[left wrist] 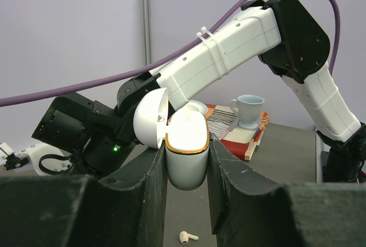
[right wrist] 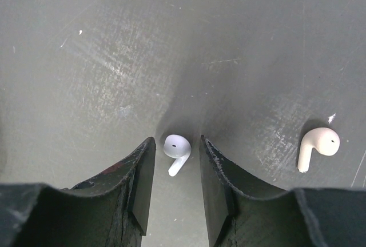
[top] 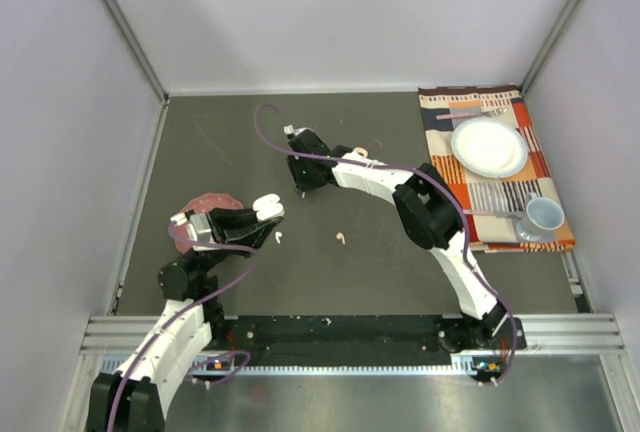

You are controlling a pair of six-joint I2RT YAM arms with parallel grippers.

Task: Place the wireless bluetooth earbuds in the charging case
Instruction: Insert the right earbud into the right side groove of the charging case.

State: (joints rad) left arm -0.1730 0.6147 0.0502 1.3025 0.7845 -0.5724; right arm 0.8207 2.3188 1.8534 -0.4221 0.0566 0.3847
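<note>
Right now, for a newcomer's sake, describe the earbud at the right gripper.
On the dark table, find the right gripper, pointing down. The white earbud lies between its open fingers. Its neighbour, lying off to one side, is pale peach.

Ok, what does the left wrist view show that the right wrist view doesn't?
Left wrist only: the left gripper shut on the open charging case, the right arm, a mug and a loose earbud below. Right wrist only: the right gripper open around a white earbud, with a peach earbud beside it. Both: the grey table.
</note>
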